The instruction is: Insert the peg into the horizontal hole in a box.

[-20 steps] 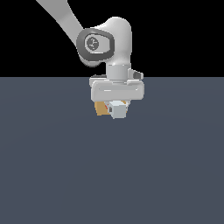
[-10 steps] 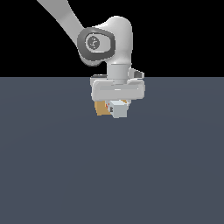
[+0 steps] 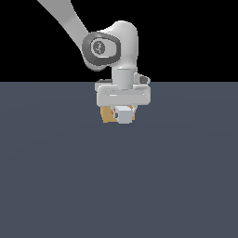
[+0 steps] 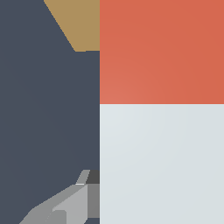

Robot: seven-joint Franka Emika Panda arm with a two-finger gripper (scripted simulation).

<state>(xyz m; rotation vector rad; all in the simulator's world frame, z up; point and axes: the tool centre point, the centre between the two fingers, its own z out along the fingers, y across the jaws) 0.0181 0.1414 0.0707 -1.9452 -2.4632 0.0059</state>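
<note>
One peg (image 4: pixel 162 109): fills the right half of the wrist view, ends cut off.
Box (image 3: pixel 108 115): mostly hidden behind the gripper (image 3: pixel 123 113).
Hole: unseen.
Fingers: clamped on peg.

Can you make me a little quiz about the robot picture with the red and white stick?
1. True or false: the peg is one colour all over.
2. What colour is the box behind the gripper?
3. In the wrist view, the peg's far end is: A) orange-red B) blue C) black.

Key:
1. False; it is orange-red and pale grey-white.
2. Tan.
3. A.
</note>
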